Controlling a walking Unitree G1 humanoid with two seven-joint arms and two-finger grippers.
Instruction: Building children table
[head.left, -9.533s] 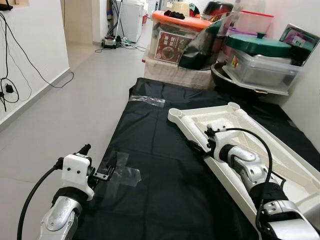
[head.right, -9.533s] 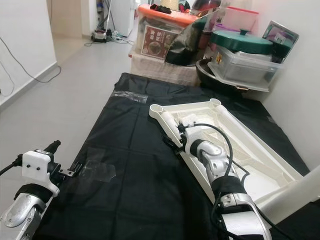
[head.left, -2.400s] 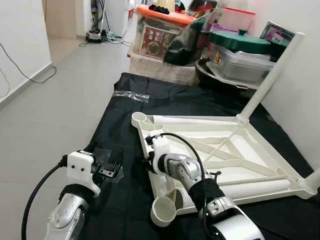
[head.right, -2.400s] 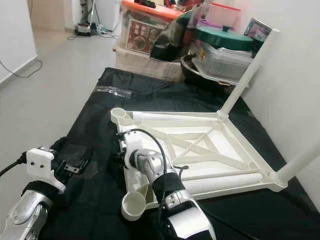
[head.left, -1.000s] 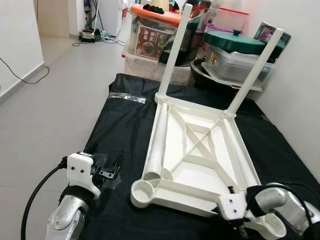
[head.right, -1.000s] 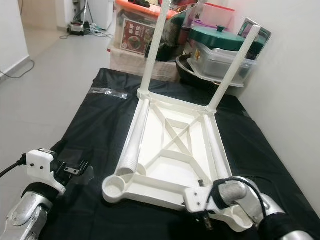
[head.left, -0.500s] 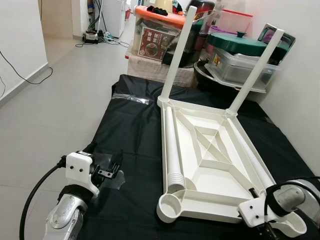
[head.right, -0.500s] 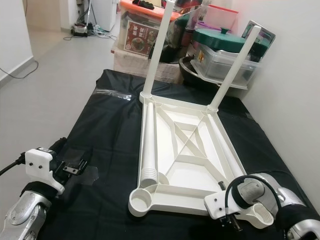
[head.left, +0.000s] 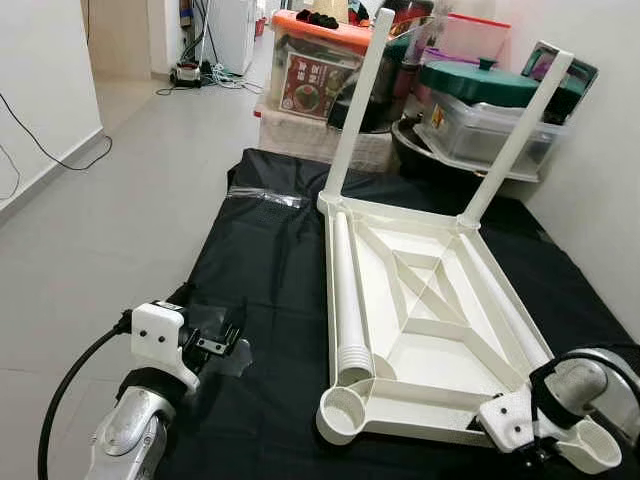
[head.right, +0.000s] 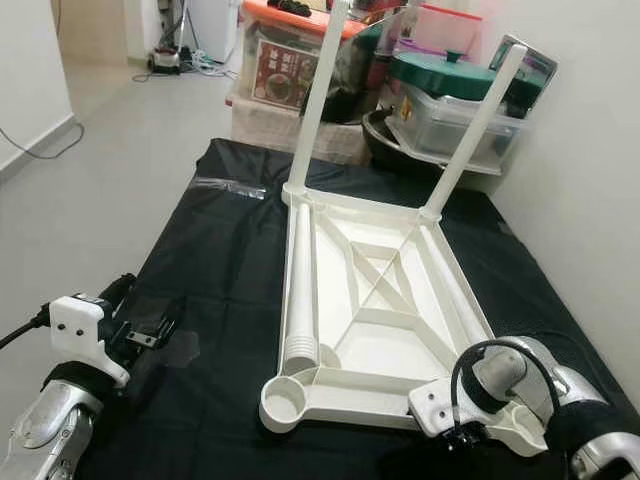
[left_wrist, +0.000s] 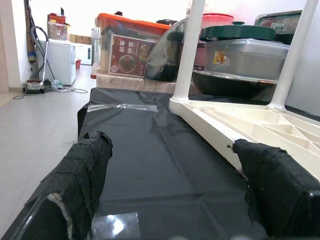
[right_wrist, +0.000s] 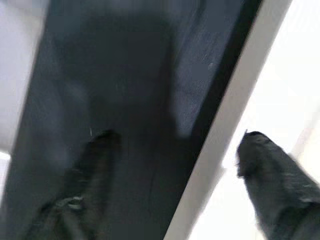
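A white plastic table (head.left: 420, 300) lies upside down on a black sheet (head.left: 270, 290) in the middle of the frame, running from the lower centre toward the upper centre. Two legs stand up from its far corners: one leg (head.left: 355, 110) on the left side and another leg (head.left: 515, 140) on the right side. A third, loose leg (head.left: 347, 295) lies inside the frame along its left edge, with its ribbed end near the empty round socket (head.left: 340, 413) at the near left corner.

The right gripper (right_wrist: 175, 180) is at the lower right of the frame, at the near right corner of the table. In the blurred right wrist view its two fingers (right_wrist: 270, 175) are spread apart with the white edge of the table between them, and they do not close on it.

The left gripper (left_wrist: 175, 185) is at the lower left, low over the black sheet and well apart from the table. Its fingers (left_wrist: 80, 175) are wide open and hold nothing; a piece of clear tape (head.left: 232, 352) lies on the sheet just under it.

Behind the sheet, at the top of the frame, stand stacked storage boxes (head.left: 325, 70) and a pot with a green lid (head.left: 490, 85).
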